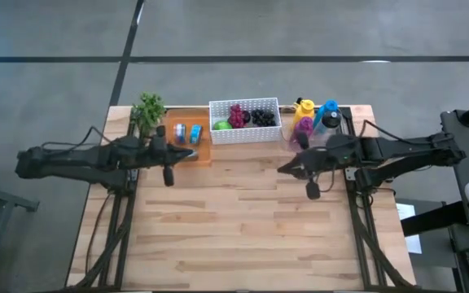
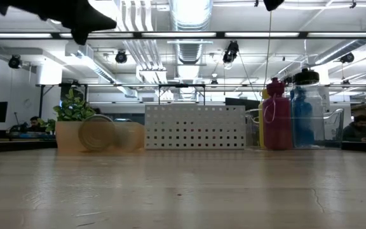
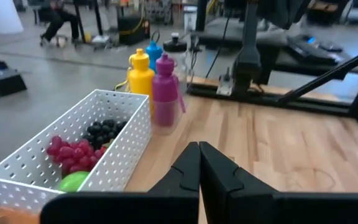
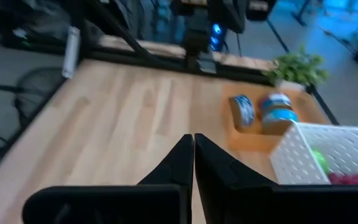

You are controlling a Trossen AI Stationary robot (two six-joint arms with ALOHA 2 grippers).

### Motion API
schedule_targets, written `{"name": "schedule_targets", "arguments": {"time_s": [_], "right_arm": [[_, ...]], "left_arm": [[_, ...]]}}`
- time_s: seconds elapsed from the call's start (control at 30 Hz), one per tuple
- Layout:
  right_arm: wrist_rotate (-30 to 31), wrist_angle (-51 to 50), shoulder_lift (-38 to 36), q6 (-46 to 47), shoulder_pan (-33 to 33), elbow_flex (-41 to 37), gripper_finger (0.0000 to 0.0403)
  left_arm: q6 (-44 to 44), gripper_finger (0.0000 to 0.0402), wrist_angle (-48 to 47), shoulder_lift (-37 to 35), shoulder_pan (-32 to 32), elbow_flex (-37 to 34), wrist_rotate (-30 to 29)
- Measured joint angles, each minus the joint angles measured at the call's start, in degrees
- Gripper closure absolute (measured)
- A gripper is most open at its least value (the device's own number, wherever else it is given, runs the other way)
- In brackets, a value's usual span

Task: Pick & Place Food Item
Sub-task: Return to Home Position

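A white perforated basket (image 1: 244,120) stands at the table's far edge. It holds red grapes (image 3: 73,152), dark grapes (image 3: 104,132) and a green fruit (image 3: 74,182). My left gripper (image 3: 199,149) is shut with nothing in it. It hovers above the table by the orange tray (image 1: 187,133), left of the basket. My right gripper (image 4: 193,140) is also shut with nothing in it. It hovers near the bottles, right of the basket, and shows in the high view (image 1: 282,168) pointing toward the table's left.
Three cans (image 4: 263,112) lie on the orange tray beside a potted plant (image 1: 147,110) at the far left. Yellow, magenta, blue and dark-capped bottles (image 1: 312,118) stand in a clear bin at the far right. Bare wooden tabletop (image 1: 243,220) fills the near half.
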Motion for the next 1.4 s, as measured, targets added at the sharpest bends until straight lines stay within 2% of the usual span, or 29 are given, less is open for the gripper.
{"name": "schedule_targets", "arguments": {"time_s": [0.17, 0.47, 0.77, 1.4], "right_arm": [[-1.5, 7.4, -6.4, 1.4, 0.0, -8.8, 0.0394], [-1.6, 18.3, -17.7, 5.0, 0.0, -21.3, 0.0394], [-1.6, 20.6, -25.5, 6.2, 0.0, -25.5, 0.0394], [-1.6, 23.2, -36.2, 6.6, 0.0, -33.3, 0.0394]], "left_arm": [[0.1, 0.04, 4.4, -8.2, -0.1, -7.5, 0.4], [0.3, 0.04, 6.5, -21.2, -0.1, -14.5, 3.5], [0.6, 0.04, 7.4, -30.9, -0.1, -18.9, 3.7], [1.0, 0.04, 7.3, -41.0, 0.0, -24.4, 3.7]]}}
